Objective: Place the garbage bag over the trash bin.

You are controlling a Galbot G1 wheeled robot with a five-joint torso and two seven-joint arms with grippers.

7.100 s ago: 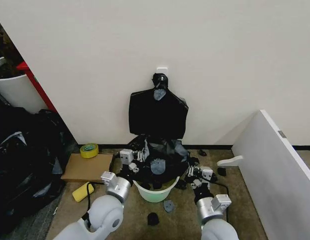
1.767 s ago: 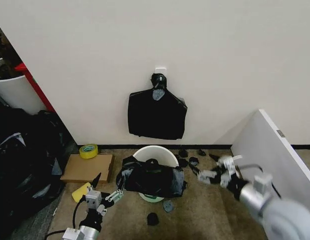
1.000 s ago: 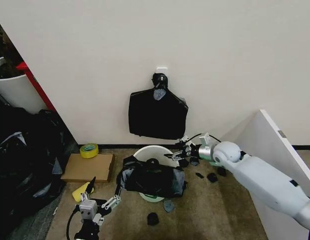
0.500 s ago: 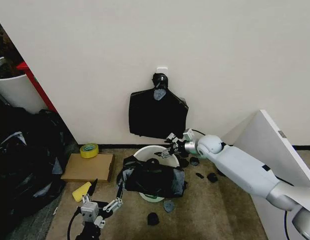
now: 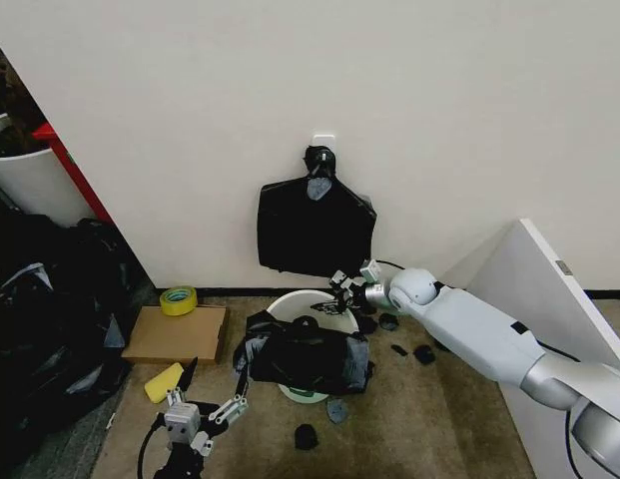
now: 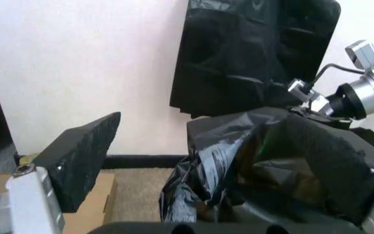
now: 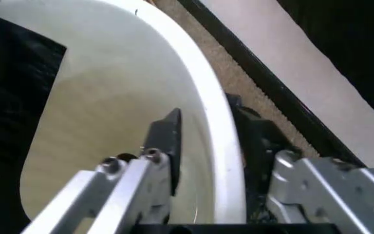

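Observation:
The white trash bin (image 5: pixel 302 300) stands on the carpet by the wall. The black garbage bag (image 5: pixel 308 357) is draped over its near half, leaving the far rim bare. My right gripper (image 5: pixel 340 293) is at the far right rim, closing. In the right wrist view the right gripper (image 7: pixel 206 113) straddles the trash bin rim (image 7: pixel 218 146), one finger inside and one outside. My left gripper (image 5: pixel 218 373) hovers higher than the rim, in front and left of the bin, open and holding nothing. Its wrist view looks past its pads (image 6: pixel 82 157) at the garbage bag (image 6: pixel 239 161).
A flat bundle of black bags (image 5: pixel 315 226) hangs on the wall behind the bin. A tape roll (image 5: pixel 178 299), cardboard (image 5: pixel 176 334) and a yellow object (image 5: pixel 162 381) lie at the left. Black sacks (image 5: pixel 45 319) fill the far left. A white panel (image 5: pixel 559 329) stands at the right. Black scraps (image 5: pixel 306 436) dot the carpet.
My right arm has swung in from the right side and brought its gripper to the bin's far rim. The left gripper has moved aside and opened. The bag stays draped over the near half.

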